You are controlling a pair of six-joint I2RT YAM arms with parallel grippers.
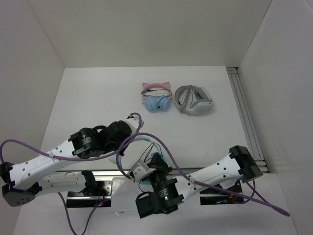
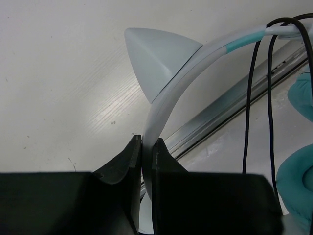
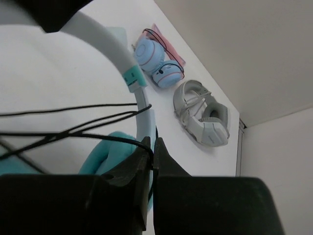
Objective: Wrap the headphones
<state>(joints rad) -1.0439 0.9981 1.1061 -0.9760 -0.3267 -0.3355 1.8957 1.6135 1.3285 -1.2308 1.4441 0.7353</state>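
Observation:
The headphones have teal ear cups [image 3: 105, 152], a pale blue-white headband [image 2: 168, 98] with a cat-ear point, and a thin black cable [image 2: 249, 98]. In the top view they sit between the two grippers at the near edge, with the teal cup [image 1: 157, 157] partly hidden. My left gripper [image 2: 146, 147] is shut on the headband. My right gripper [image 3: 151, 147] is shut on the black cable [image 3: 88, 139] beside the teal cup. Several cable strands cross the headband.
A pink cat-ear pair with light-blue cups [image 1: 156, 98] and a grey-white pair [image 1: 194, 100] lie at the back of the table. A metal rail [image 1: 244, 117] runs along the right wall. Purple arm cables [image 1: 146, 137] loop over the near area.

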